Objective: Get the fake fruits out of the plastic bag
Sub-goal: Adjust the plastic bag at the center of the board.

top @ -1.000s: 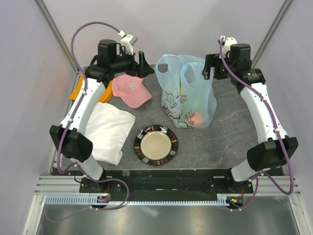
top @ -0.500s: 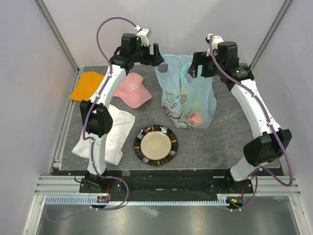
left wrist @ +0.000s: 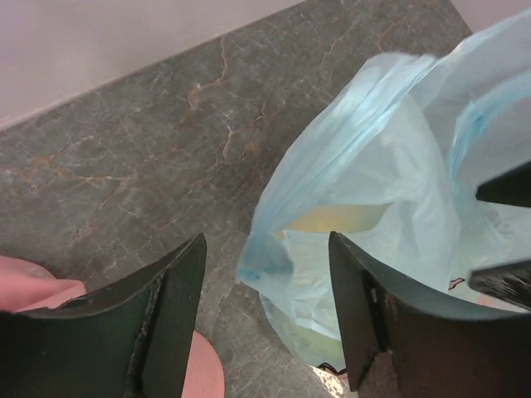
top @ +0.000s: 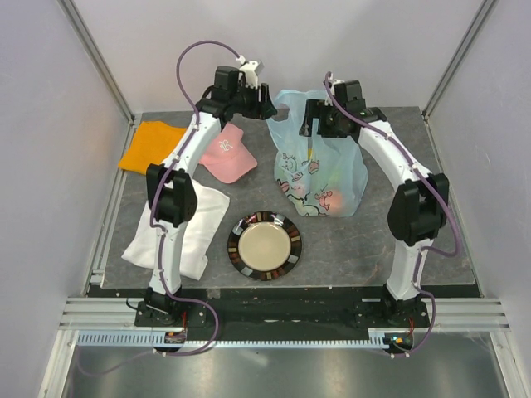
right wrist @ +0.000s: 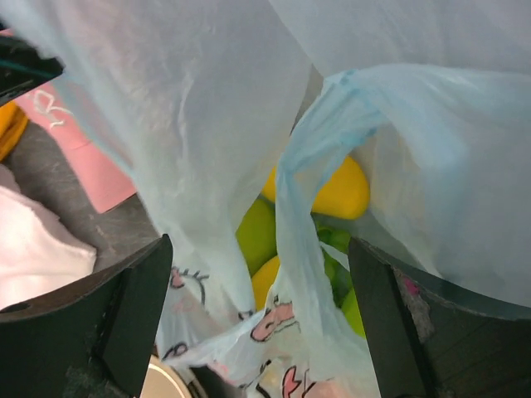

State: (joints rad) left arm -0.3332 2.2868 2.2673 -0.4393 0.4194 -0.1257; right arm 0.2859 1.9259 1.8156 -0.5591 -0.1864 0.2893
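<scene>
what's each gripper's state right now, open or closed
Left gripper: open, holding nothing, at the edge of the plastic bag.
Right gripper: open, holding nothing, over the plastic bag.

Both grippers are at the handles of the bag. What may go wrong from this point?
1. The left gripper and right gripper stand open close together over the plastic bag; they might collide.
2. Only its thin handles lie between the fingers; a pull could lift or tip the whole bag, or tear it.
3. The fake fruits lie loose inside and may roll out past the plate.
</scene>
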